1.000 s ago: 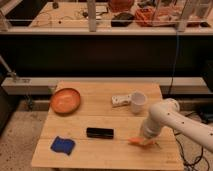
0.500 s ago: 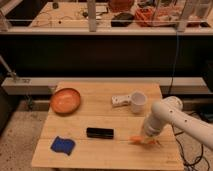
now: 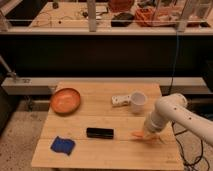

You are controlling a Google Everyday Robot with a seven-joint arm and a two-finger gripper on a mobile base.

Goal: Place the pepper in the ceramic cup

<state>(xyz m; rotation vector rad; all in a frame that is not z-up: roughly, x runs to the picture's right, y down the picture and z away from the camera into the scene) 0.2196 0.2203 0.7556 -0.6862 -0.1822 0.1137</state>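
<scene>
The arm (image 3: pixel 172 109) reaches in from the right and points down over the front right part of the table (image 3: pixel 100 156). The hand (image 3: pixel 148 133) is clenched on the pepper (image 3: pixel 137 134), low over the table surface. The orange pepper sticks out to either side of the hand. The cup (image 3: pixel 138 100) stands upright behind the hand, near the table's rear edge and apart from the pepper. A white box (image 3: pixel 119 101) lies just beside the cup. The orange bowl (image 3: pixel 65 100) sits at rear left. A black block (image 3: pixel 99 133) lies at centre. A blue cloth (image 3: pixel 62 145) lies at front left.
</scene>
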